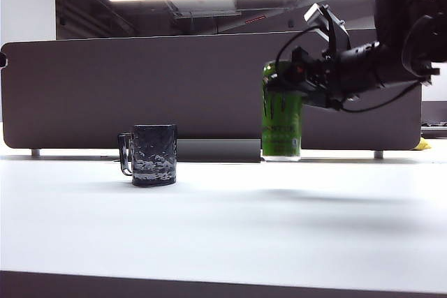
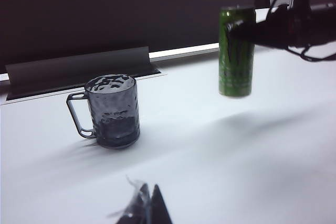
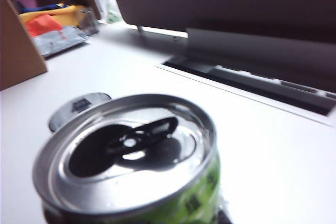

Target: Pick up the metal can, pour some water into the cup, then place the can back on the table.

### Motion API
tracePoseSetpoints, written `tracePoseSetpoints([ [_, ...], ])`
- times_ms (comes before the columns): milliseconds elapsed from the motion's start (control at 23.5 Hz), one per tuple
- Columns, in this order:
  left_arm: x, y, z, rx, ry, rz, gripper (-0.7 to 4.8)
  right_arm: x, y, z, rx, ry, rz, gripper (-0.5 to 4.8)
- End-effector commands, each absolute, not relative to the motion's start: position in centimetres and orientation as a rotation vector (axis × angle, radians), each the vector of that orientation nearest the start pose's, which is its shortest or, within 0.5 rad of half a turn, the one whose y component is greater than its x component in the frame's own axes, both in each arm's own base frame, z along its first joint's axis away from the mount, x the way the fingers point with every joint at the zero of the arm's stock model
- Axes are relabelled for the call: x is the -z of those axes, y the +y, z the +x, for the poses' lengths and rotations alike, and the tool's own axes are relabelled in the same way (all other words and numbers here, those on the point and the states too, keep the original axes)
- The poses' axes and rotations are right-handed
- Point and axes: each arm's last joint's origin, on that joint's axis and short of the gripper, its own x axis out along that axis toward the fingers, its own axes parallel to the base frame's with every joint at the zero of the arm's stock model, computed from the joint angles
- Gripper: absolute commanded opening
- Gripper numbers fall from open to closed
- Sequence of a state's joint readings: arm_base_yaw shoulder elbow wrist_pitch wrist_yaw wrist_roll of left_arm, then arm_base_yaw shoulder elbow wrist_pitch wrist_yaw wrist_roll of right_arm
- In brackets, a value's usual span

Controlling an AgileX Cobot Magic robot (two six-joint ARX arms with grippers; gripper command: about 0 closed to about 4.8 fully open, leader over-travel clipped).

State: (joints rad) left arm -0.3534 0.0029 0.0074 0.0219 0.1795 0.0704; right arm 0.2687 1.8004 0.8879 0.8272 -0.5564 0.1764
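The green metal can (image 1: 281, 120) is held upright above the back right of the white table (image 1: 279, 228). My right gripper (image 1: 283, 82) is shut on its upper part, coming in level from the right. In the left wrist view the can (image 2: 235, 61) seems to hang just above the table, its shadow lying apart from its base. The right wrist view looks down on the can's silver top (image 3: 131, 150), which has an open mouth. The dark grey cup (image 1: 154, 155) stands to the left, handle pointing left. I cannot tell whether water is inside. My left gripper (image 2: 146, 203) is shut, well short of the cup (image 2: 112, 111).
A dark brown divider panel (image 1: 140, 88) runs along the back of the table, with a low dark strip (image 2: 79, 69) at its foot. A brown box (image 3: 16, 45) and colourful clutter (image 3: 52, 24) lie at one far end. Something yellow (image 1: 422, 145) sits at the right edge.
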Motion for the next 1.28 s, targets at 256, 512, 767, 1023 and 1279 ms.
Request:
tracePoseSetpoints([
  [256, -16.9, -3.8, 8.9, 0.531, -0.054, 0.063, -0.05, -19.1, 11.0, 34.1, -0.802, 0.079, 0.141, 2.52],
  [512, -16.9, -3.8, 8.9, 0.531, -0.054, 0.063, -0.05, -18.6, 10.8, 33.5, -0.802, 0.058, 0.121, 2.52],
  [767, -16.9, -3.8, 8.9, 0.531, -0.054, 0.063, -0.05, -17.8, 10.5, 32.5, -0.785, 0.020, 0.116, 2.52],
  [1023, -16.9, -3.8, 8.9, 0.531, -0.054, 0.063, -0.05, -16.9, 10.5, 32.4, -0.786, 0.026, 0.119, 2.52],
  [1279, -16.9, -3.8, 8.9, 0.531, -0.054, 0.063, -0.05, -15.8, 10.6, 32.7, -0.790, 0.027, 0.138, 2.52],
])
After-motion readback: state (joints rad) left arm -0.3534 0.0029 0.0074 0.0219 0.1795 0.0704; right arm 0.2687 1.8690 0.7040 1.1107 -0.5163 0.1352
